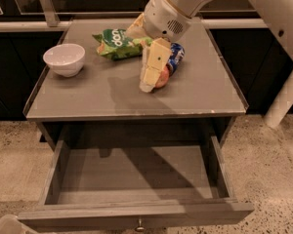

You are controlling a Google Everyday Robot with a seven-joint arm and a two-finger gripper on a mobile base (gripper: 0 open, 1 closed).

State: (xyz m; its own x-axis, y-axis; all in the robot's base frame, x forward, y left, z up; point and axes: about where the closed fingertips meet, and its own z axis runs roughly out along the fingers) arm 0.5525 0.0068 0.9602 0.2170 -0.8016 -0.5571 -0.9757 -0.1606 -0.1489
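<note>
My gripper (148, 83) hangs down over the middle of the grey table top (88, 99), right in front of a red apple (163, 77), which it partly hides. It is well above the apple's top and not touching it. A blue can (176, 56) lies on its side just behind the apple. A green chip bag (118, 42) lies further back to the left. The white arm reaches in from the upper right.
A white bowl (64, 58) stands at the table's left side. Below the table top a drawer (136, 179) is pulled open towards me, with nothing inside. A pale post (283, 101) leans at the right, over speckled floor.
</note>
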